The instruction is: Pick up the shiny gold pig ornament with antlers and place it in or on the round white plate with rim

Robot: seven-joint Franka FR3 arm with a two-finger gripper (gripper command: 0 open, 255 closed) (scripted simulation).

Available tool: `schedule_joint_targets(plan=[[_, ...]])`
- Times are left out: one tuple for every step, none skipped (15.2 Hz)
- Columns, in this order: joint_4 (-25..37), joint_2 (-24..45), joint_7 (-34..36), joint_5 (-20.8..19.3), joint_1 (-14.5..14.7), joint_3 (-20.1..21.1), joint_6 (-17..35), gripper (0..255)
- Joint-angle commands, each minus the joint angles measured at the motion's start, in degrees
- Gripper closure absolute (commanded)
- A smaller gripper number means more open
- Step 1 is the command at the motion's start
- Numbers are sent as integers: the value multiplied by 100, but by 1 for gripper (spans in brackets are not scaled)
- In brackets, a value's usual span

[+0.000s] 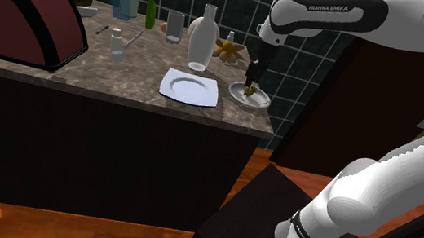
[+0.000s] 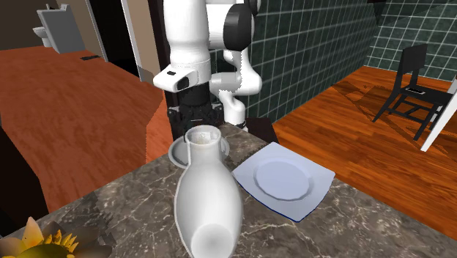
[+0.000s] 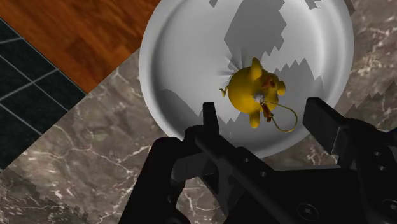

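Pig ornament (image 3: 256,92), gold, lies inside round white plate (image 3: 191,51), near its middle. Your worktop (image 1: 109,74): dark marbled stone. On it you see tall white vase (image 1: 201,39), then square plate (image 1: 189,87) beside round plate near worktop's edge. Your hand (image 3: 262,111) hovers over pig, fingers spread, nothing clasped.

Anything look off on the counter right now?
Nothing spilled or broken. The gold pig lies in the round plate under the open gripper, untouched. Two small oddities: the plate sits close to the counter's corner edge, and the shadows on it are jagged.
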Motion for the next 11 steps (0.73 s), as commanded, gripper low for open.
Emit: schedule_joint_targets(plan=[[0, 0, 0, 0, 0, 0, 0, 0], [0, 0, 0, 0, 0, 0, 0, 0], [0, 0, 0, 0, 0, 0, 0, 0], [0, 0, 0, 0, 0, 0, 0, 0], [176, -17, 1, 1, 3, 7, -193, 0], [360, -26, 0, 3, 6, 13, -385, 0], [551, -27, -1, 6, 9, 19, -578, 0], [708, -22, -3, 10, 11, 22, -729, 0], [708, -22, -3, 10, 11, 22, -729, 0], [707, -23, -3, 10, 11, 22, -729, 0], [708, -22, -3, 10, 11, 22, -729, 0]])
